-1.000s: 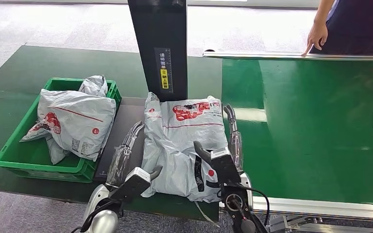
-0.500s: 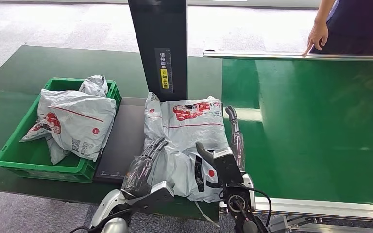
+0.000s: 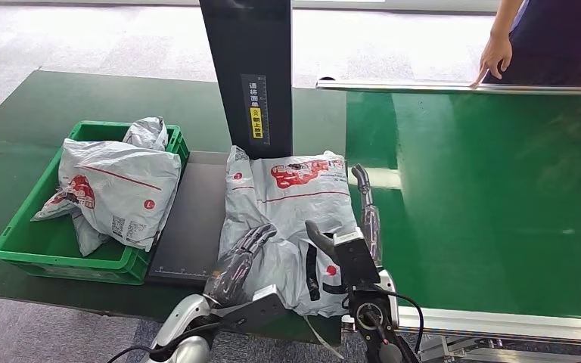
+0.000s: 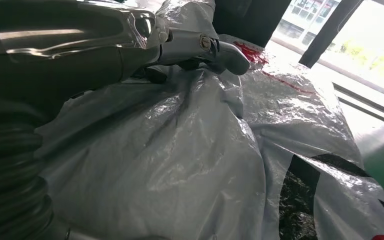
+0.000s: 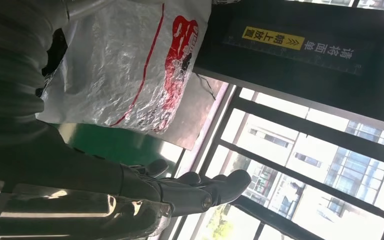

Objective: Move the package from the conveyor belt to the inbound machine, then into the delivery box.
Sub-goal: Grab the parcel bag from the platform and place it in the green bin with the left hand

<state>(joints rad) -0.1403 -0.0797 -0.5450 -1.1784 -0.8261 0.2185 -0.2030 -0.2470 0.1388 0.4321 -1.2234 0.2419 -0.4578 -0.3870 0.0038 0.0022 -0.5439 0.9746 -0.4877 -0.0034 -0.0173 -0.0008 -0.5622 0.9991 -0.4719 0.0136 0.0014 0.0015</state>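
Observation:
The grey-white package [image 3: 291, 204] with red print lies at the foot of the inbound machine's black post [image 3: 250, 76], half on its dark platform [image 3: 193, 219] and half toward the conveyor belt [image 3: 499, 197]. My left hand [image 3: 240, 259] rests flat on the package's near left part, fingers stretched out. My right hand [image 3: 363, 215] lies along the package's right edge with straight fingers and its thumb over the bag. In the left wrist view the fingers sit above the crinkled package [image 4: 180, 160]. In the right wrist view straight fingers [image 5: 200, 192] lie beside the package [image 5: 130, 65].
A green delivery box [image 3: 26, 253] at the left holds other grey packages [image 3: 117, 189]. A person's hand [image 3: 494, 57] rests on the belt's far rail at the top right. The dark green table [image 3: 60, 98] stretches behind the box.
My left hand has moved right, off the dark platform and onto the package's left side. My right hand has stayed at the package's right edge.

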